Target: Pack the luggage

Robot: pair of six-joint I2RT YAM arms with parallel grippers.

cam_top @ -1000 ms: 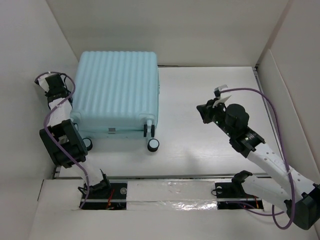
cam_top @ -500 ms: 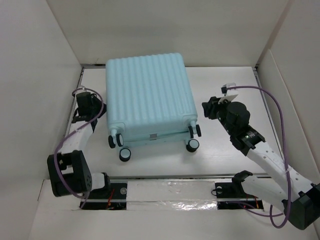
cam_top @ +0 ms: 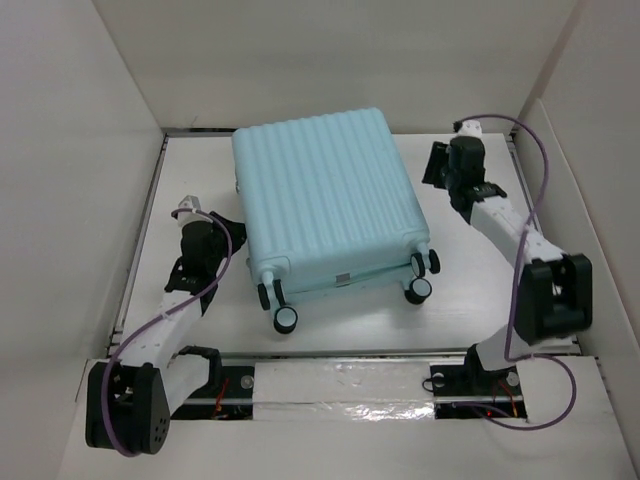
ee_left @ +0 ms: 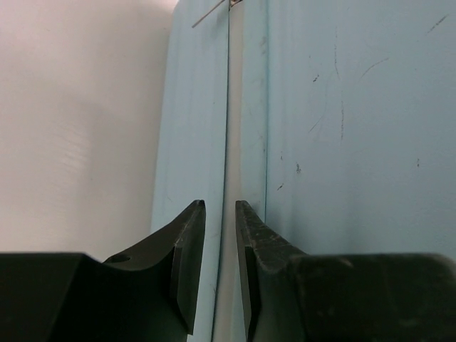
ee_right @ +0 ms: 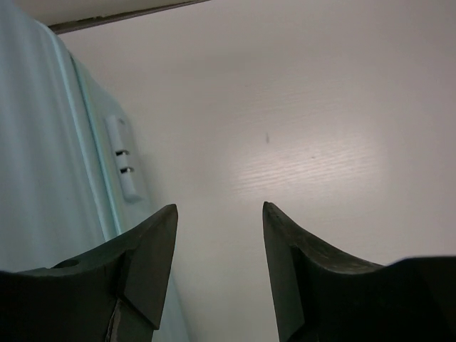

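The luggage (cam_top: 330, 200), a pale aqua ribbed hard-shell suitcase, lies flat and closed in the middle of the table, wheels (cam_top: 285, 318) toward the near edge. My left gripper (cam_top: 228, 222) is at its left side. In the left wrist view the jaws (ee_left: 221, 210) stand a narrow gap apart, facing the seam (ee_left: 229, 128) of the shell (ee_left: 342, 142), with nothing between them. My right gripper (cam_top: 433, 166) is at the luggage's right side. Its jaws (ee_right: 219, 214) stand partly open over bare table, the shell (ee_right: 43, 178) just to their left.
White walls enclose the table (cam_top: 470, 300) on the left, back and right. A small white fitting (ee_right: 125, 167) sits on the luggage's side near the right gripper. A thin metal piece (ee_left: 214, 11) shows at the seam's far end.
The luggage has slid right from the back-left corner and turned slightly. The left arm followed along its left side. The right arm swung to the back right and its gripper opened.
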